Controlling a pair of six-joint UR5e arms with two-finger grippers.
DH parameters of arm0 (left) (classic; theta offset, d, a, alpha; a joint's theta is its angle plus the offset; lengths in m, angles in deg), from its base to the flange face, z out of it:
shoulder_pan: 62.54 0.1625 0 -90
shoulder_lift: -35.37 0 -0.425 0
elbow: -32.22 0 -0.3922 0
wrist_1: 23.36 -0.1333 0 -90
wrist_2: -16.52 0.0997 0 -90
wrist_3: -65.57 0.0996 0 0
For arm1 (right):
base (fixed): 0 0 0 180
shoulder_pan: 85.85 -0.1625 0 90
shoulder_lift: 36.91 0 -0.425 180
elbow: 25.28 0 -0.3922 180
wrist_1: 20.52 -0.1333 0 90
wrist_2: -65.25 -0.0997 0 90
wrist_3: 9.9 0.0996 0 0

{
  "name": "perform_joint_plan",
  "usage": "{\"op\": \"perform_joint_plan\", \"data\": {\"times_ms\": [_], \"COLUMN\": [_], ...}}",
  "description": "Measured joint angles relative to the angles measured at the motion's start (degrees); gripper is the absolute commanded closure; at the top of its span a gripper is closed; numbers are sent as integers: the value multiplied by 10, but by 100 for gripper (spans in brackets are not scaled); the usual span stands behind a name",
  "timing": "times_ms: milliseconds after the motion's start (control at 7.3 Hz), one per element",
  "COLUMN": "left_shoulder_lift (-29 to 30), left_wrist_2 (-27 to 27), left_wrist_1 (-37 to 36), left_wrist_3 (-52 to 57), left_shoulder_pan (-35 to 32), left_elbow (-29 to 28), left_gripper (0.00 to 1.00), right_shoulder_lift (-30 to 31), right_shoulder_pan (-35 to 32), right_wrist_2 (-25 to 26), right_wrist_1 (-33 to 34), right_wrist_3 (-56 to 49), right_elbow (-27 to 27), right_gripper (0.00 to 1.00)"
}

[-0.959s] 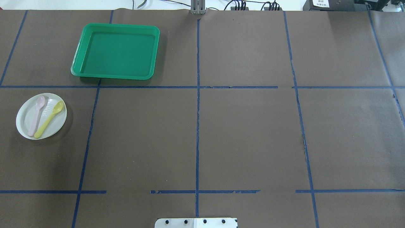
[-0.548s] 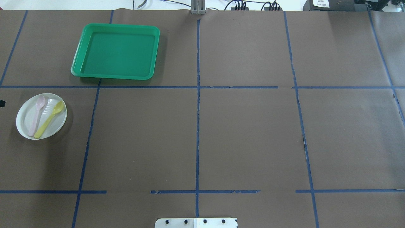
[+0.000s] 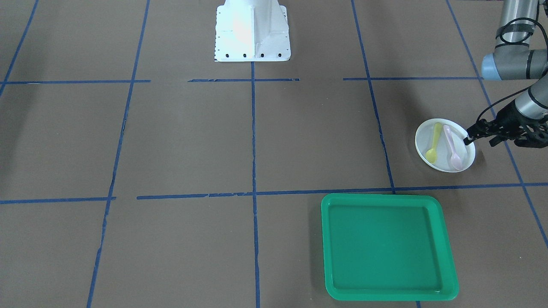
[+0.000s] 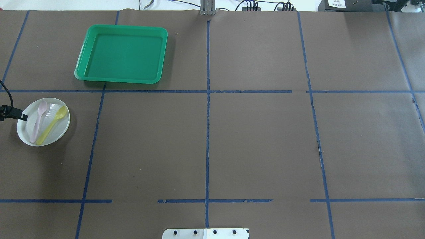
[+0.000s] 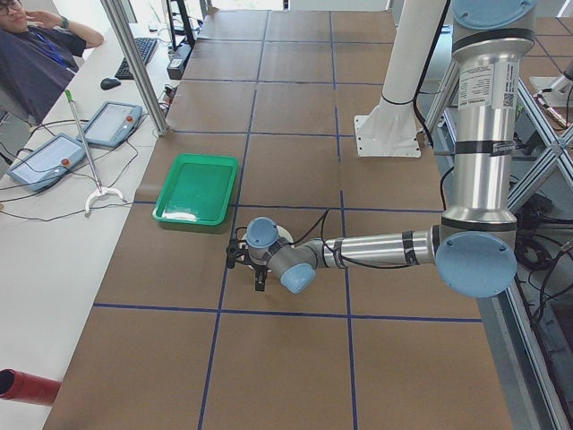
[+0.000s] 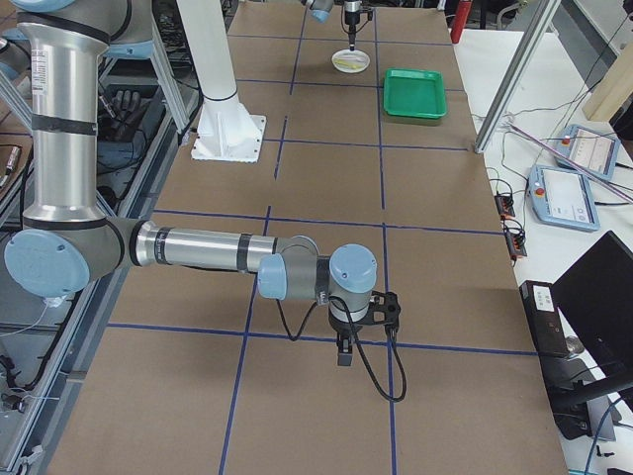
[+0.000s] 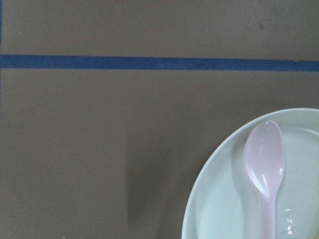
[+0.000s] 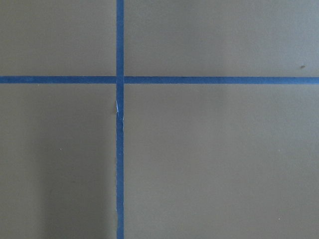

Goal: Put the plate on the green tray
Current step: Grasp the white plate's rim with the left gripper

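Overhead exterior: small round white plastic plate [image 4: 58, 131], likely light, stiff, slick (two loose plastic spoons [image 4: 49, 127] aboard, so keep level). Left gripper [image 3: 479, 141] spread, empty, at plate's rim opposite large green plastic tray [image 4: 121, 27]; pinch there.

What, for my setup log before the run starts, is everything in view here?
plate: one, white, left side of the table, nearer the robot than the tray
pink spoon: one, lying on the plate
yellow spoon: one, lying on the plate beside the pink one
tray: one, green, nothing in it, far left of the table
table: one, brown, crossed by blue tape lines
tablets: two, grey, side bench
person: one, dark shirt, by that bench
left gripper: black, open, at the plate's outer edge
right gripper: black, above a tape crossing on the right; open
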Motion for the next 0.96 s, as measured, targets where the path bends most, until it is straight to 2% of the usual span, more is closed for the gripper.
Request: {"op": "perform_joint_plan", "data": {"times_ms": [137, 548, 685, 822, 959], "left_shoulder_lift": [1, 7, 8, 8, 8], "left_wrist_2": [4, 4, 4, 3, 3], "left_wrist_1": [0, -1, -1, -1, -1], "left_wrist_3": [0, -2, -2, -2, -2], "left_shoulder_pan": [2, 7, 8, 9, 9], "left_elbow": [-1, -2, -2, -2, -3], "left_gripper": [41, 41, 53, 79, 100], "right_shoulder_lift": [0, 0, 0, 0, 0], "right_shoulder_pan": [0, 0, 0, 0, 0], "right_wrist_2": [0, 0, 0, 0, 0], "right_wrist_1": [0, -1, -1, -1, -1], "right_wrist_3": [0, 0, 0, 0, 0], "right_elbow": [0, 0, 0, 0, 0], "right_gripper": [0, 0, 0, 0, 0]}}
